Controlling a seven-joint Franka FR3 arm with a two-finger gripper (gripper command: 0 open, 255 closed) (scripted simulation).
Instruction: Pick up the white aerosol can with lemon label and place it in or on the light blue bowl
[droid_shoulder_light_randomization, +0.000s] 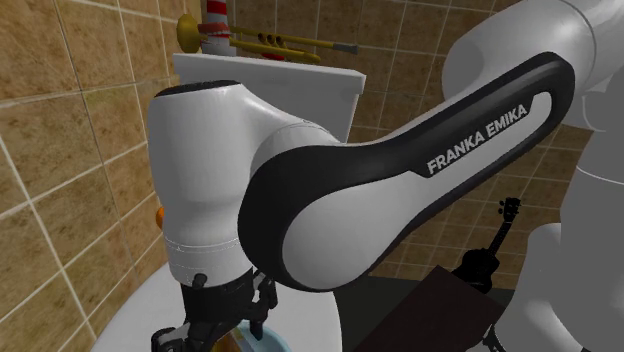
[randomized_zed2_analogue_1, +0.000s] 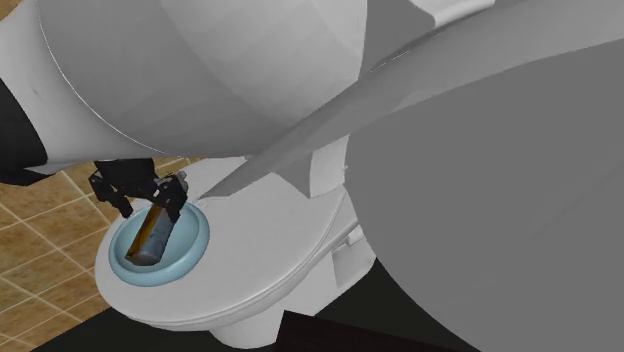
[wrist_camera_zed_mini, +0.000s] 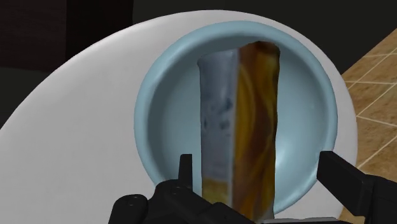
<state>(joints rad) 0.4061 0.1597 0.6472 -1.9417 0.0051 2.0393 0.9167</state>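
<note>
Your pincer (wrist_camera_zed_mini: 258, 162) stands wide around the can (wrist_camera_zed_mini: 238, 127), which leans inside the bowl (wrist_camera_zed_mini: 167, 121). Lift straight away from the bowl without brushing the can.

"FRANKA EMIKA" stands in white capitals on the dark band of the white robot arm (droid_shoulder_light_randomization: 400, 190). The can's label bears no readable text.

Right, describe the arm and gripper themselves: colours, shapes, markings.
The arm has rounded, glossy white shells, with a broad black band curving along one link that carries white FRANKA EMIKA lettering. The gripper is all black and blocky, with two squared-off fingers.
</note>
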